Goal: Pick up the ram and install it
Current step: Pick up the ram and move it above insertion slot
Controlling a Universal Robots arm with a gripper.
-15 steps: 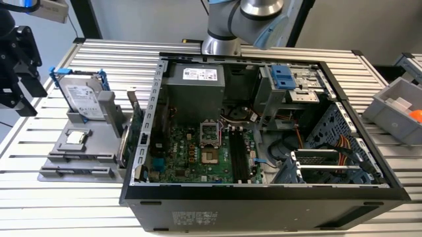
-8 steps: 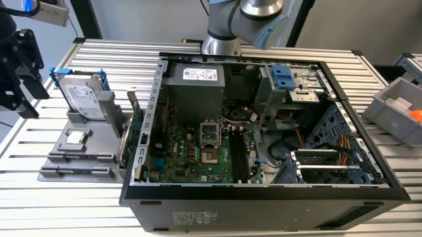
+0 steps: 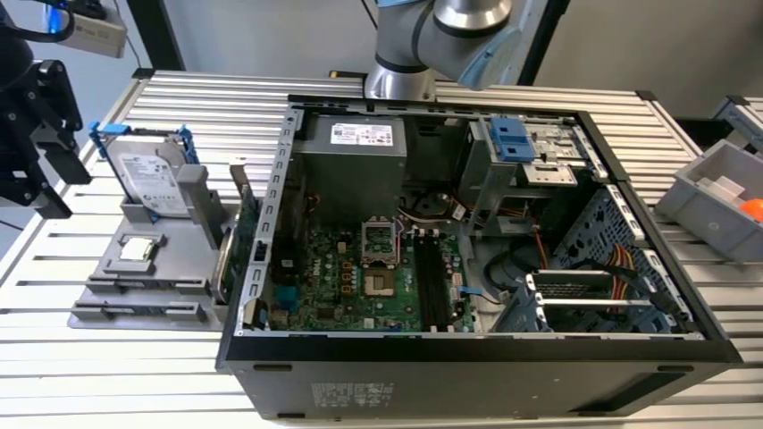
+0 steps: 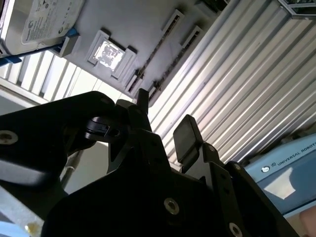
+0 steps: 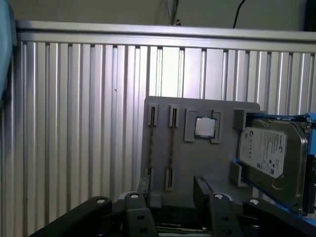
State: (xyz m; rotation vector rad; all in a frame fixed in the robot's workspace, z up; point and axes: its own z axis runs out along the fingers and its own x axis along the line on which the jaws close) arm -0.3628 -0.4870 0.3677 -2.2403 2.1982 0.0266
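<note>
Seen edge-on in both wrist views, the ram (image 5: 171, 153) (image 4: 159, 48) is a thin dark stick standing in end holders on a grey tray (image 5: 197, 163). A second stick (image 5: 151, 143) stands beside it. My black gripper (image 5: 173, 195) (image 4: 163, 118) is open with nothing between its fingers (image 4: 185, 136), and it hangs off the tray's end, apart from the sticks. In the exterior view the gripper (image 3: 54, 165) is at the far left, above and left of the tray (image 3: 107, 308). The black motherboard slots (image 3: 431, 290) lie inside the open computer case (image 3: 477, 349).
A silver hard drive (image 3: 153, 179) in a blue bracket and a small square chip (image 3: 138, 249) sit on the tray. A green card (image 3: 247, 228) stands between tray and case. A grey bin (image 3: 727, 197) is at the exterior view's right. The table is ribbed metal.
</note>
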